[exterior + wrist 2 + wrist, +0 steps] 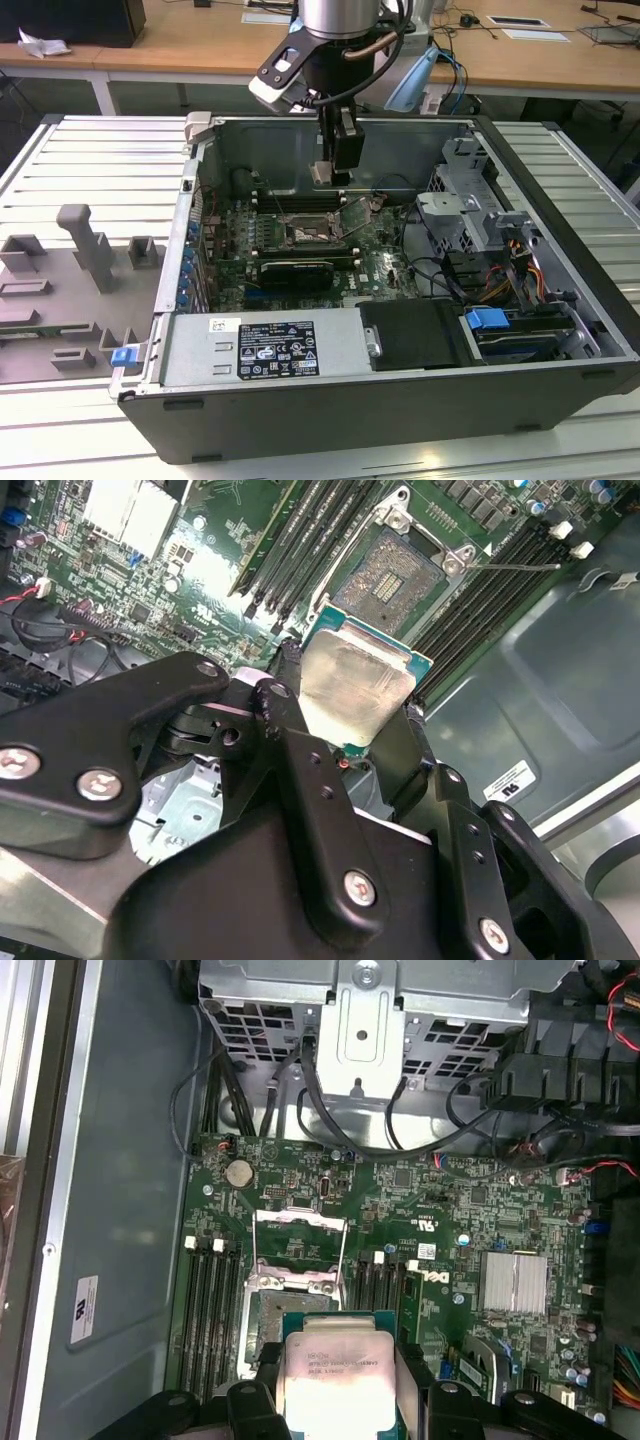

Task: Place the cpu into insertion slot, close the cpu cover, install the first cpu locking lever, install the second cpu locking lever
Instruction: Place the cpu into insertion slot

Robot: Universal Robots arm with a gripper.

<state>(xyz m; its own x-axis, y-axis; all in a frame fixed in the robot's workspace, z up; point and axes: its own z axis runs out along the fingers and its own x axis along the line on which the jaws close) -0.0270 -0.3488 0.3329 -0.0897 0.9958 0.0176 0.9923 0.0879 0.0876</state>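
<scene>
Two-finger pinch: hand [350,718] closed on the cpu [355,680] by opposite edges, pale lid up, edged in green. Same grip in the first wrist view: hand [335,1385], cpu [335,1370] flat between black fingers [415,1385].

Hangs above the board without touching it. From the first wrist view, partly overlaps the insertion slot [262,1315] rather than sitting squarely over it. Slot [390,575] bare and dark, with the cpu cover [300,1217] tipped up off it.

Judged to be the placing step, not yet finished. To do it well:
- Square the chip's edges to the slot's silver rim.
- Match the notches and corner mark before descending.
- Keep the chip level and lower it straight, with no sideways drag across the contacts.
- Release only once seated flat inside the rim.
- Mind the raised cover and the memory slots [300,540] just beside.

Pose, from the exterior view: arm reaching straight down from above into the open computer case [560,205]. Hand [335,165] pointing downward, cpu [322,172] at its tip, above the slot [305,235]. Case lying on its side on the ribbed counter [80,150].
</scene>
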